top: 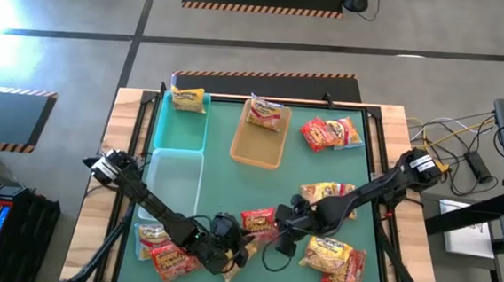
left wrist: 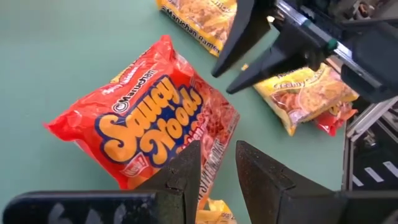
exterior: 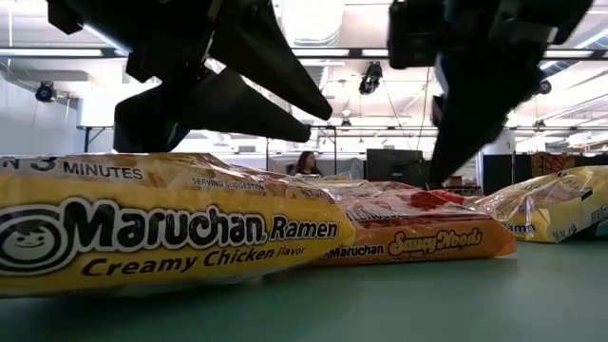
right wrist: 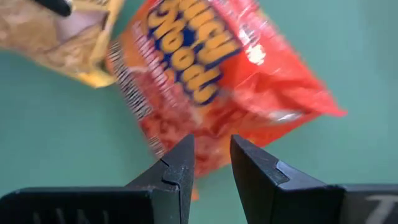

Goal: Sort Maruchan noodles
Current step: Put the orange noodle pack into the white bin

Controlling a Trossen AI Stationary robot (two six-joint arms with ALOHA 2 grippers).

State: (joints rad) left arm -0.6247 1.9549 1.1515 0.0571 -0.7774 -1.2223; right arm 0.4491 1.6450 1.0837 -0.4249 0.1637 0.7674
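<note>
Closest to the low camera lies a yellow Creamy Chicken packet [exterior: 161,233], flat on the green mat [exterior: 399,304], with a red Saucy Noods packet [exterior: 418,237] just behind it. That red one sits low and centre in the high view [top: 258,220], between my two grippers, and I judge it to be the one I'm after.

My left gripper [left wrist: 217,149] hangs over its edge, fingers parted only a narrow slit, with nothing gripped as far as I can see. My right gripper [right wrist: 211,140] points at the same packet from the other side, equally narrow and empty. Both seem posed to pinch a crinkly edge, since a flat packet offers little else to catch.

Sorting looks barely started. One yellow packet [top: 188,98] rests at the upper end of the teal tray [top: 182,129], and one packet [top: 265,113] lies in the tan tray [top: 258,150]. The clear tray [top: 176,178] holds none. More packets lie loose at right [top: 331,133], lower right [top: 337,258] and lower left [top: 160,252].

Beyond the mat's far edge is a grey floor with striped tape [top: 266,72]. A person [exterior: 306,163] sits far back under ceiling lights.
</note>
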